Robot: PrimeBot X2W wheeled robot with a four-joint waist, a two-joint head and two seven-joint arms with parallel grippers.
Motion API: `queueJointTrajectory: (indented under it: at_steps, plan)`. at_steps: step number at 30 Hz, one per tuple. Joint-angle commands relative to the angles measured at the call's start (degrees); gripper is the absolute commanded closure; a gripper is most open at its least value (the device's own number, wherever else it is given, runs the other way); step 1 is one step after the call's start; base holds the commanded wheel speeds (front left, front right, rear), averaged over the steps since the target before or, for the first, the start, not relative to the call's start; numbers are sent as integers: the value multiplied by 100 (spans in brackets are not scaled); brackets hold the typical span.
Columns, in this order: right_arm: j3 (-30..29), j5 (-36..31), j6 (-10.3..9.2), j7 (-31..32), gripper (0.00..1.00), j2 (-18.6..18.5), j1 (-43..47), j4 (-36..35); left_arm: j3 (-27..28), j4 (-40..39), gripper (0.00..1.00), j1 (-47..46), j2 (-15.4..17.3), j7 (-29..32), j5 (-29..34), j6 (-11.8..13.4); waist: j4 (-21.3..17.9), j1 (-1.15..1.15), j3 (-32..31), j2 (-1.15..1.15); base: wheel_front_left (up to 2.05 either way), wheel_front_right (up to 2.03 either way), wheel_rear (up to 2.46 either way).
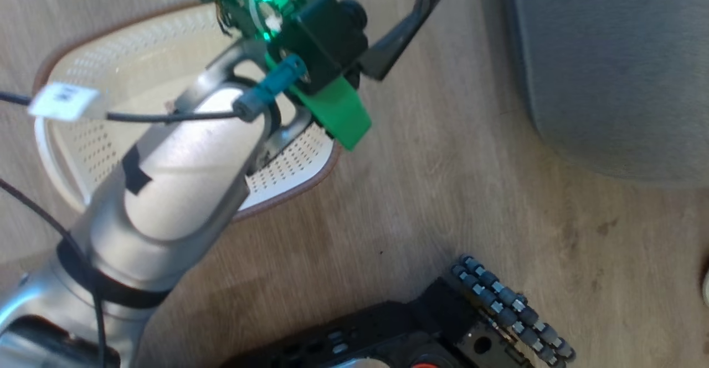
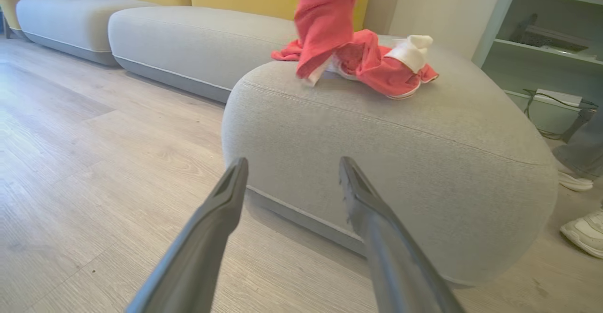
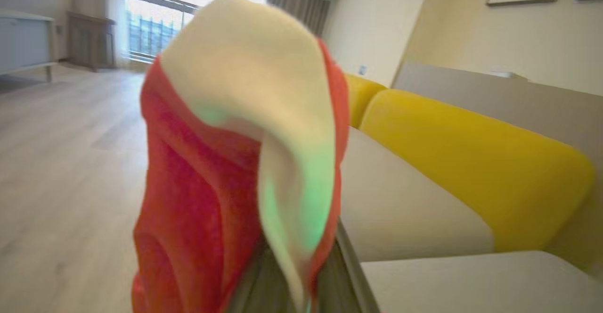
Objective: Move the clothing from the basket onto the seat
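A red garment with white trim (image 3: 202,185) hangs draped over my right gripper (image 3: 297,280), which is shut on it; the fabric hides the fingertips. In the left wrist view the same hanging piece (image 2: 325,16) dangles over the grey seat (image 2: 377,152), where more red and white clothing (image 2: 377,65) lies crumpled on top. My left gripper (image 2: 293,161) is open and holds nothing, low in front of the seat's rounded edge. In the head view my left forearm (image 1: 183,174) crosses above the cream basket (image 1: 111,146); the parts of its inside that show hold no fabric. The seat (image 1: 609,69) lies to the right.
Wood floor (image 2: 94,162) lies between basket and seat. More grey cushions (image 2: 188,39) with yellow backrests (image 3: 471,162) stretch along the wall. A person's pale shoes (image 2: 582,228) stand right of the seat. My dark base (image 1: 388,335) sits at the bottom of the head view.
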Motion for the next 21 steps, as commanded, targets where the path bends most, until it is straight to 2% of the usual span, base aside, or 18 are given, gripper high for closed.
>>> queueJointTrajectory:
  at_steps: [1,4,10,12,13,14,21]
  plan:
    - [-229,-69,-2,93,100,-331,-2,78,192,-259,0,-147,66,-7,-37,-12,227,-1,254,1,0,0,0]
    - [-452,-189,-2,248,100,-392,-138,553,239,-285,0,-152,113,-9,-61,22,271,-1,412,1,0,0,0]
    - [-229,-412,-2,152,100,379,340,1513,203,-265,0,15,187,10,-94,84,241,-1,614,1,0,0,0]
    - [-163,-431,-2,100,57,602,449,1807,186,-259,0,70,219,8,-91,105,210,-1,611,1,0,0,0]
    - [-140,-424,-2,51,13,680,487,1908,180,-254,0,96,238,9,-90,115,190,-1,591,1,0,0,0]
    - [-132,-413,-2,-27,0,737,513,1990,177,-248,0,119,256,10,-90,126,169,-1,561,1,0,0,0]
    - [102,-321,-2,-351,0,816,753,2126,192,-201,0,244,315,-5,-156,191,50,-1,238,1,0,0,0]
